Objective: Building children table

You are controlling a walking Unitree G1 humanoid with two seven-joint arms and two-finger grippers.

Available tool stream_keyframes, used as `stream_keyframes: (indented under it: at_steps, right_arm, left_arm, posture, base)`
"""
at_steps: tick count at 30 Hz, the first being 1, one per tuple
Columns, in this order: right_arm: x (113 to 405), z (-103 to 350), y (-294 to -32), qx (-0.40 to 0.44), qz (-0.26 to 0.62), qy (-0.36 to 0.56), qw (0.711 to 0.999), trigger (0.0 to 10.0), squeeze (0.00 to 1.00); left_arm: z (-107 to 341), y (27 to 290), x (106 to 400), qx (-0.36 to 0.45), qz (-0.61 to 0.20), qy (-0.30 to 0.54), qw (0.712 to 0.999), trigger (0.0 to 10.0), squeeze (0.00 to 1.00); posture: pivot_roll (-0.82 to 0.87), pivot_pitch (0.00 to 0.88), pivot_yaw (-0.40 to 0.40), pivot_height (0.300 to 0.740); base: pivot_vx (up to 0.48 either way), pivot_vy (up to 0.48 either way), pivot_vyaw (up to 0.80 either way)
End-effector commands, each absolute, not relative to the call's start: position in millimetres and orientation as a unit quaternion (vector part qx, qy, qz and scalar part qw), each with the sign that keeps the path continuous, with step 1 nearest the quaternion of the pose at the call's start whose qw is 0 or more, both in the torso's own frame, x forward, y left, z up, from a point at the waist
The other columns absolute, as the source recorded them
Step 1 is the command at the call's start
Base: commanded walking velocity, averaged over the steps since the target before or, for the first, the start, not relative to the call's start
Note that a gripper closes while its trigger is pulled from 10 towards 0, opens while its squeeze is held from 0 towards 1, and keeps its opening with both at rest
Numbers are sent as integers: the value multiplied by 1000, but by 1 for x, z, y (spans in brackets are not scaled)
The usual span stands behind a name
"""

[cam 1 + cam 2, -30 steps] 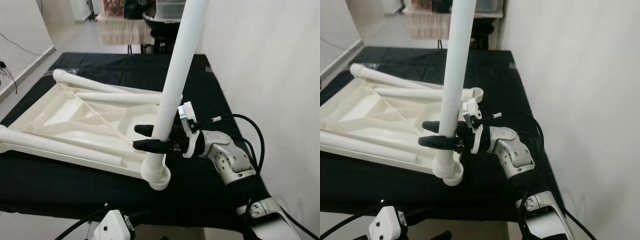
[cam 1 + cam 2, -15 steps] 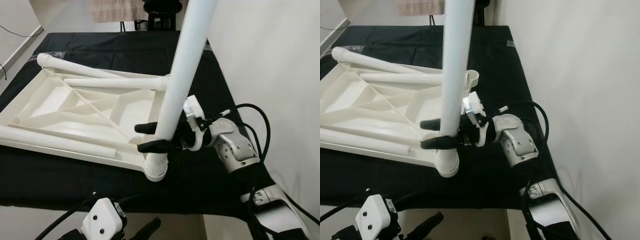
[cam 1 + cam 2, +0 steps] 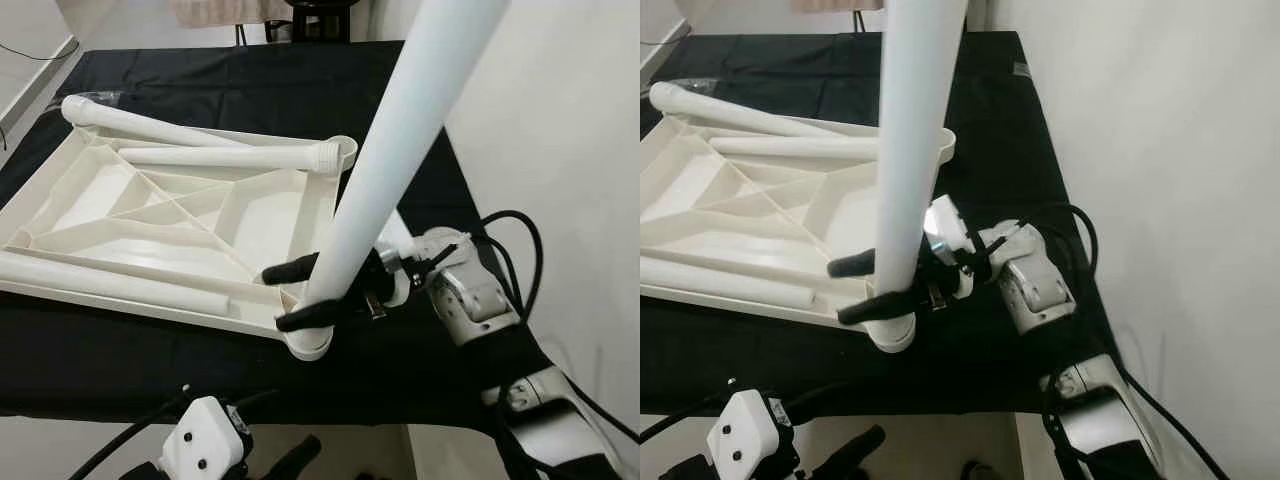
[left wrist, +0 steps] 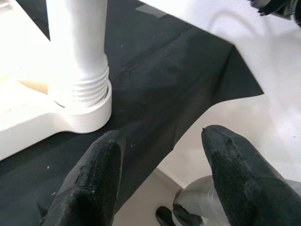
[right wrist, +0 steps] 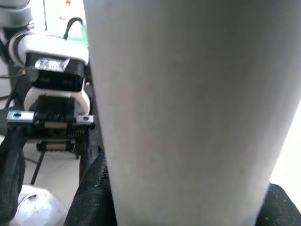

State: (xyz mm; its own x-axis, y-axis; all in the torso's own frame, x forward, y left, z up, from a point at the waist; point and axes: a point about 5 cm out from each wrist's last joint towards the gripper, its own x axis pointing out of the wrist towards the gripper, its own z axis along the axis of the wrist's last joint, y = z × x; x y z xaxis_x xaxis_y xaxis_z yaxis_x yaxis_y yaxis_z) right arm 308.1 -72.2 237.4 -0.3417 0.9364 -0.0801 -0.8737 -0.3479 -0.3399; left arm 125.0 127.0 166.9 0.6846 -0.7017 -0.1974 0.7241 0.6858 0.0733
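Observation:
An upturned white children's table top (image 3: 150, 215) lies on a black-covered table (image 3: 250, 80). A long white leg (image 3: 400, 140) stands in its near right corner socket (image 3: 310, 345), leaning to the right at its top. My right gripper (image 3: 280, 298) is shut on the leg just above the socket, one black finger on each side. In the left wrist view the leg's threaded end (image 4: 80, 89) sits in the socket ring (image 4: 89, 117). My left gripper (image 4: 162, 179) is open, low in front of the table's near edge, holding nothing.
Three more white legs lie loose on the table top: two at the far side (image 3: 150, 128) (image 3: 230, 157) and one at the near side (image 3: 100, 280). A white wall (image 3: 560, 120) runs close along the right. Black cables (image 3: 510, 230) loop off my right arm.
The camera has dipped and moved closer. The leg now leans further to the right, still in my right gripper. My left gripper has shifted a little at the bottom edge.

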Motion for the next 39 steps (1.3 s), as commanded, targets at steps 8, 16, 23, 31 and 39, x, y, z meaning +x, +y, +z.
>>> stream_keyframes:
  at_steps: [8, 16, 23, 31, 39]
  right_arm:
    - [320, 201, -77, -193, 812, 21, 551, 10000, 0]
    - [328, 211, -75, -175, 810, 32, 558, 10000, 0]
    - [342, 206, -76, -155, 779, 69, 604, 10000, 0]
    - [359, 199, -73, -92, 691, 74, 713, 10000, 0]
    - [361, 191, -75, -63, 648, 44, 758, 10000, 0]
  left_arm:
    - [166, 126, 121, 71, -390, 88, 914, 10000, 0]
    - [167, 124, 123, 69, -389, 85, 914, 10000, 0]
    - [168, 123, 123, 69, -389, 83, 915, 10000, 0]
    - [168, 122, 124, 70, -388, 82, 915, 10000, 0]
    - [168, 122, 125, 70, -388, 81, 915, 10000, 0]
  posture:
    - [157, 291, -29, 740]
    - [153, 297, -32, 740]
    - [148, 301, -36, 740]
    - [148, 308, -39, 740]
    - [143, 311, -35, 740]
  base:
    - [0, 0, 0]
    - [0, 0, 0]
    - [0, 0, 0]
    - [0, 0, 0]
    - [0, 0, 0]
